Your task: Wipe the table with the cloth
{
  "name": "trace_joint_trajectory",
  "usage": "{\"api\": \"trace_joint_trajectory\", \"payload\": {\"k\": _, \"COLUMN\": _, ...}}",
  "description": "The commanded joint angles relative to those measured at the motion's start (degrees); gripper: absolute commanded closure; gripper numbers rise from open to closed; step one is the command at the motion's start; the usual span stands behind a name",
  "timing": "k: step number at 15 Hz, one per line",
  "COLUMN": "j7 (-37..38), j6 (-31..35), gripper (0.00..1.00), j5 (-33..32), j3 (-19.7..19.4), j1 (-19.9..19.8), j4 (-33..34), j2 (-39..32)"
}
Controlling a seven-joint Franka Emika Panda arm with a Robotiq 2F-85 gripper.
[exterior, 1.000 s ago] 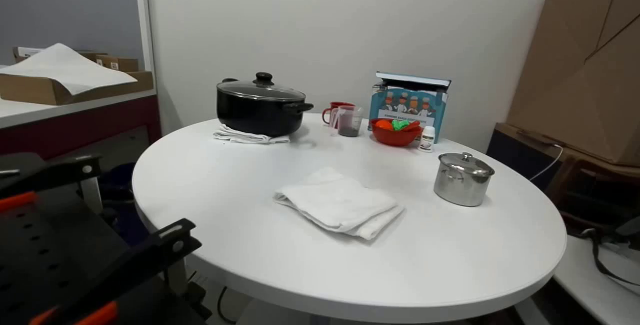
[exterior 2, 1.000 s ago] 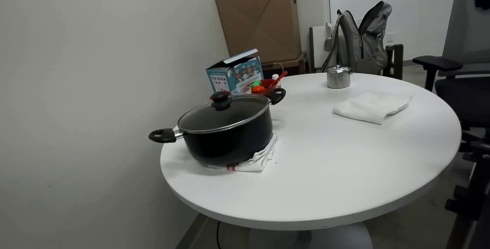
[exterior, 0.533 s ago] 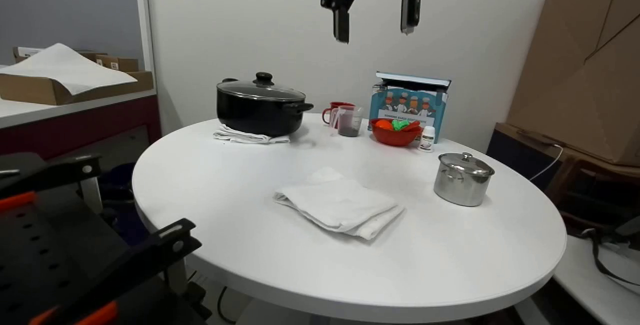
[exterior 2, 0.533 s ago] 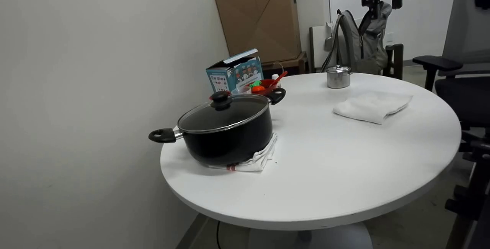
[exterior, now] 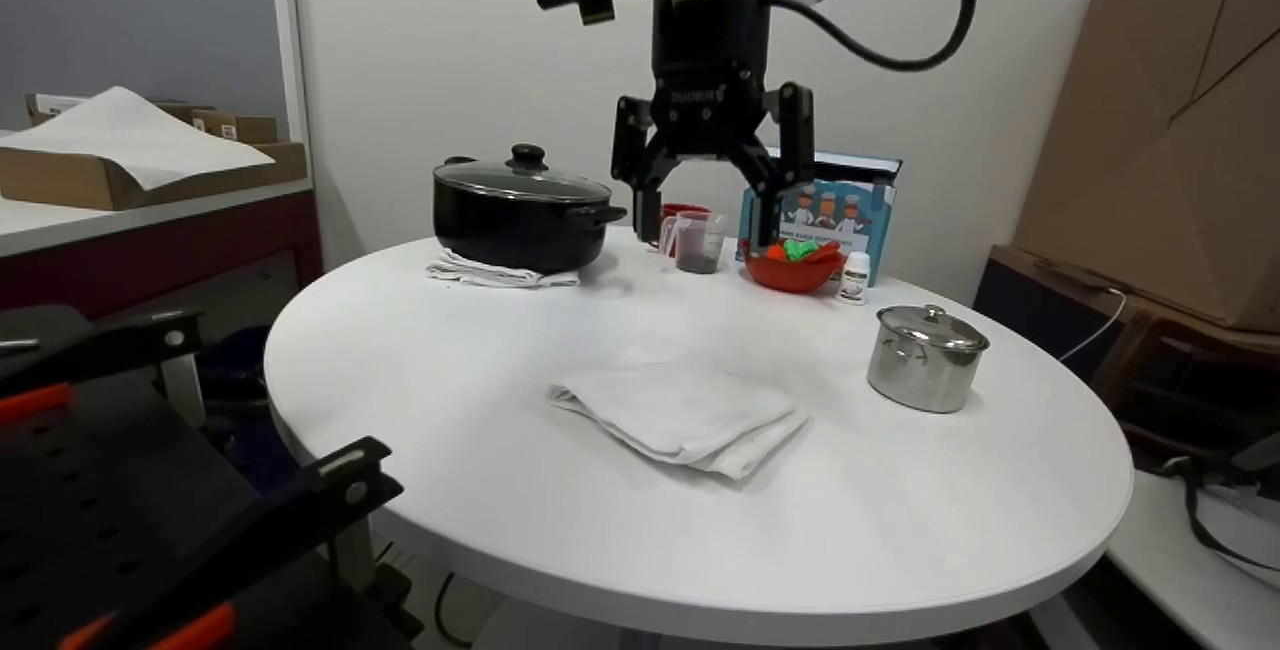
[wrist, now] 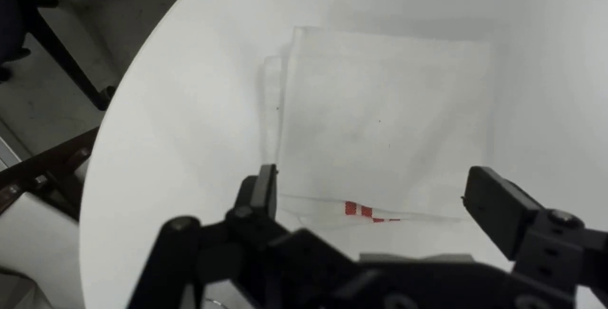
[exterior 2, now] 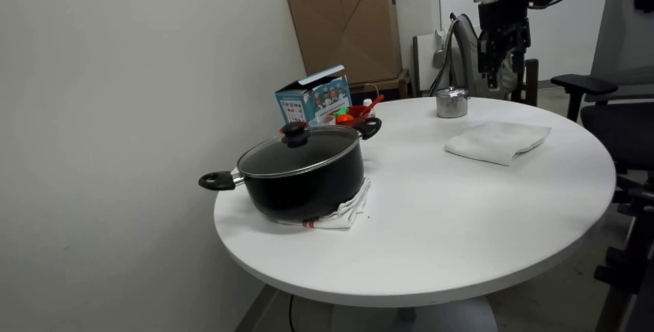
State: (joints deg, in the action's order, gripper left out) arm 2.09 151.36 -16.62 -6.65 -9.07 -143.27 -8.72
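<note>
A folded white cloth [exterior: 680, 415] lies flat on the round white table [exterior: 430, 450]. It also shows in an exterior view [exterior 2: 498, 143] toward the table's far right. In the wrist view the cloth [wrist: 384, 119] shows red marks along its lower edge. My gripper [exterior: 706, 222] is open and empty, with its fingers wide apart. It hangs above the table and the cloth, not touching them, as an exterior view [exterior 2: 505, 74] also shows. In the wrist view the gripper [wrist: 373, 173] has its fingertips near the cloth's two sides, at the end with the red marks.
A black lidded pot [exterior: 520, 225] stands on another folded white towel [exterior 2: 337, 219]. A small steel pot [exterior: 925, 365] stands beside the cloth. A red bowl [exterior: 790, 275] with toy food, a measuring cup [exterior: 700, 245], a white bottle [exterior: 853, 280] and a blue box [exterior: 870, 215] stand behind.
My gripper has come down from the top of both exterior views toward the table, staying open. The arm above it now shows. The cloth has not moved.
</note>
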Motion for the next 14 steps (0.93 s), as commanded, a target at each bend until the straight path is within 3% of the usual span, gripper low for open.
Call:
{"api": "trace_joint_trajectory", "payload": {"k": 1, "j7": -3.61, "j6": 1.5, "gripper": 0.0, "j5": 2.12, "j3": -0.22, "j1": 0.89, "j4": 4.45, "j2": -8.19}}
{"api": "trace_joint_trajectory", "payload": {"k": 7, "j7": 0.67, "j6": 3.37, "gripper": 0.0, "j5": -1.51, "j3": -2.98, "j1": 4.81, "j4": 9.73, "j2": -20.59}}
{"api": "trace_joint_trajectory", "payload": {"k": 8, "j7": 1.53, "j6": 5.3, "gripper": 0.25, "j5": -2.12, "j3": -3.84, "j1": 5.9, "j4": 9.58, "j2": -21.59}}
{"api": "trace_joint_trajectory", "payload": {"k": 9, "j7": 1.91, "j6": 6.79, "gripper": 0.26, "j5": -2.39, "j3": -4.56, "j1": 6.88, "j4": 9.62, "j2": -22.52}}
{"api": "trace_joint_trajectory", "payload": {"k": 14, "j7": 1.44, "j6": 12.21, "gripper": 0.63, "j5": -2.02, "j3": -7.11, "j1": 10.6, "j4": 8.31, "j2": -23.74}}
